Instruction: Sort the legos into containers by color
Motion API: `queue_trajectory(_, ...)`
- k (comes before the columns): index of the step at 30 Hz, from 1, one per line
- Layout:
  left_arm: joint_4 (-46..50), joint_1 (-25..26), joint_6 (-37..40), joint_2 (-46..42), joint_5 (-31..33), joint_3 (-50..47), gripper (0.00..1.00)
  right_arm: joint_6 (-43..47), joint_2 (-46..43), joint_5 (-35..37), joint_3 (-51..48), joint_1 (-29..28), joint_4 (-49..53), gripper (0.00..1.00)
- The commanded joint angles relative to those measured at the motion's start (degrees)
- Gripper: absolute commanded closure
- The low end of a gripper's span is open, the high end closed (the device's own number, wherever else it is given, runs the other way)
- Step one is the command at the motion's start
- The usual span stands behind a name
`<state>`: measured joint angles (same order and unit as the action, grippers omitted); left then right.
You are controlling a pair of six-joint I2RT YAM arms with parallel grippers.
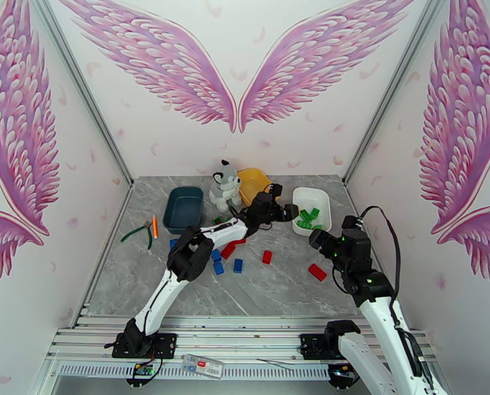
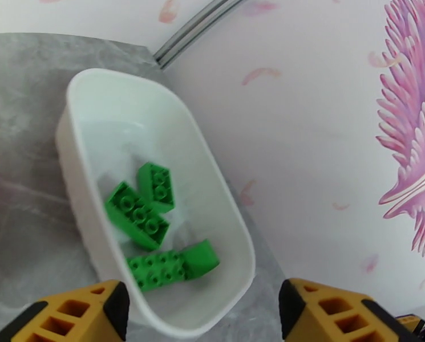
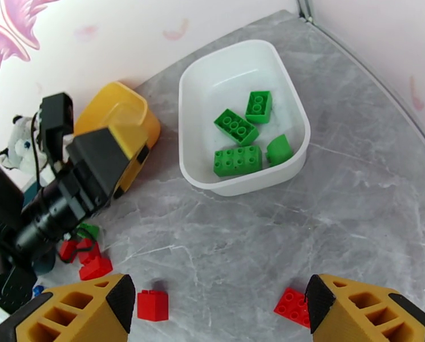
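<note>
Green legos (image 2: 149,223) lay in white tray (image 2: 115,121); our left gripper (image 2: 203,314) hovered over its edge, wide open, empty; we judged lifting clear safest.

A staged robot-testing booth: white walls (image 1: 241,153) painted with pink wings (image 1: 166,67) close round the grey marble-look table (image 1: 277,294), aluminium rails (image 1: 245,338) along its near edge

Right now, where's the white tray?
Top view: white tray sits far right on the table, right of the yellow tray, green legos inside, left hand beside it.
</note>
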<state>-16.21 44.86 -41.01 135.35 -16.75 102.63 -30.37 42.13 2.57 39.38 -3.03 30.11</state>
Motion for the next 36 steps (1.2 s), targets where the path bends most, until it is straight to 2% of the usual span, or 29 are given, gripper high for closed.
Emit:
queue_trajectory(1,-5.56,0.9,8.43,-15.04,9.78,-11.35,0.24,1.02,-0.89,-3.66,-1.38,0.24,-2.37,0.14)
queue_trajectory(8,-7.11,1.46,14.82,-32.5,23.22,-35.3,0.19,2.1,0.54,-8.98,-2.91,-1.86,-7.0,0.14)
queue_trajectory(12,-6.72,1.02,15.75,-41.16,30.98,-47.36,0.15,2.62,4.92,-7.84,-0.82,-6.47,-7.96,0.14)
queue_trajectory(16,-5.36,0.37,15.34,-49.85,37.82,-58.8,0.09,5.01,14.25,-5.92,5.21,-14.55,-7.22,0.15)
queue_trajectory(20,-4.49,-0.86,12.95,-57.75,40.03,-68.51,0.02,7.02,26.78,-5.89,12.78,-23.21,-7.92,0.17)
queue_trajectory(24,-4.96,-2.14,9.9,-63.53,40.4,-76.35,0.01,11.36,41.26,-4.6,25.08,-29.75,-5.5,0.18)
queue_trajectory(30,-4.86,-4.04,7.42,-69.87,38.89,-83.19,0.01,20.87,62.25,-6.69,44.2,-31.66,-3.62,0.26)
queue_trajectory(36,-5.76,-4.86,5.84,-73.68,39.24,-88.21,0.01,29.54,75.41,-0.93,57.68,-32.61,1.3,0.28)
